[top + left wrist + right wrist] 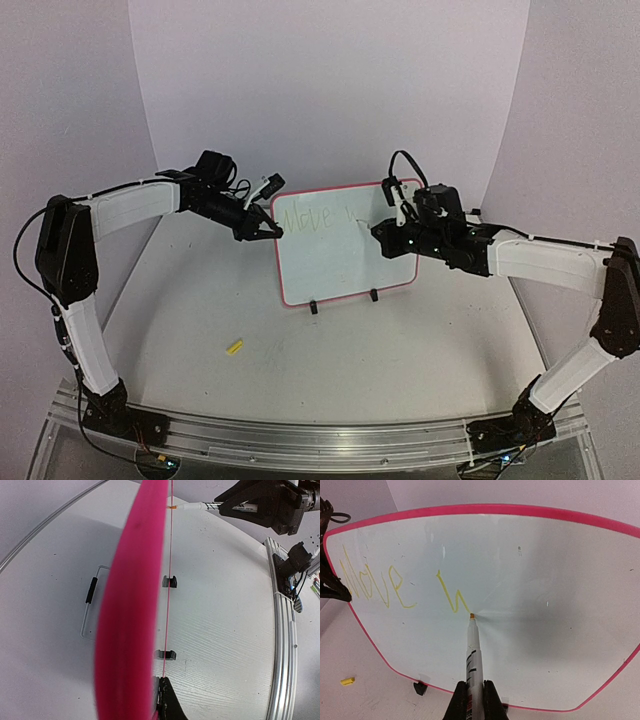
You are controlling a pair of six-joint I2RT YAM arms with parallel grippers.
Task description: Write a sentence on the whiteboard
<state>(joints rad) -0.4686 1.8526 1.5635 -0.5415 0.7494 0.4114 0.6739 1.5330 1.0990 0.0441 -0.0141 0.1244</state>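
**Currently: marker tip on the board, one word and one more stroke written**

Upright on the table (420, 370), the whiteboard (340, 262) stands on its two black feet (313, 307) at the centre of the top view, with its face toward the arm bases. Its pink-red frame (130, 605) fills the middle of the left wrist view as a blurred band seen edge-on.

The left gripper (268, 228) sits at the board's 9 o'clock edge, toward the upper corner, with its jaws clamped on the frame. In the right wrist view its dark fingers (331, 586) show at that same edge.

The right gripper (475, 702) comes in from the board's 3 o'clock side. Its jaws are closed around the barrel of a marker (474, 655), which points straight at the white surface. The marker's orange-yellow tip touches the board just left of centre.

The sentence (375, 582) is thin yellow-green handwriting along the upper part of the board. At 10 o'clock it reads "Move". To the right of that word is a single angular stroke, like the start of a letter, and the marker tip rests at its lower end, at 5 o'clock. From the top view the writing is faint and hard to read.

A small yellow cap (234, 347) lies on the table at 7 o'clock from the board, well apart from it and from both arms.
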